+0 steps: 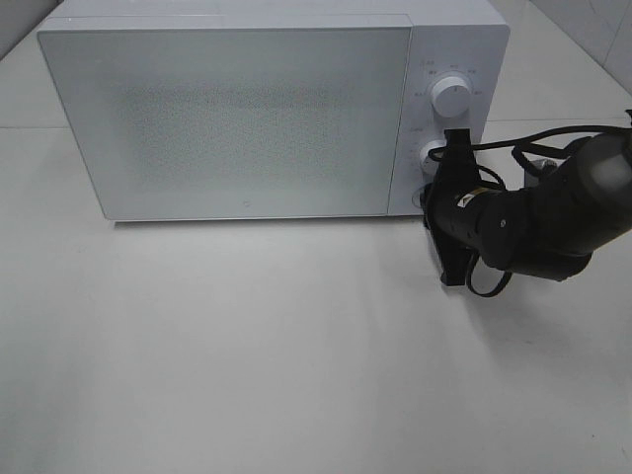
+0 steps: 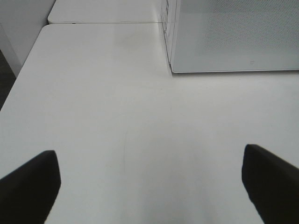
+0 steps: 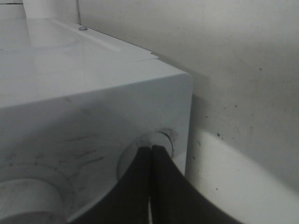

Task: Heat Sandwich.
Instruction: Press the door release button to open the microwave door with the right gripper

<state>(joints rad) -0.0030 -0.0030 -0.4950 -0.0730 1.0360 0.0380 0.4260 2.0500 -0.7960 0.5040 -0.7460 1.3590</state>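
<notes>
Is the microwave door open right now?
No, the microwave door sits shut, flush with the control panel, in the high view.

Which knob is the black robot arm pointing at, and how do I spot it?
Find the big white microwave, then look right of its door for two round white knobs. It's the lower knob, just under the upper knob, and it's the one with the black right gripper pinched shut right at it.
</notes>
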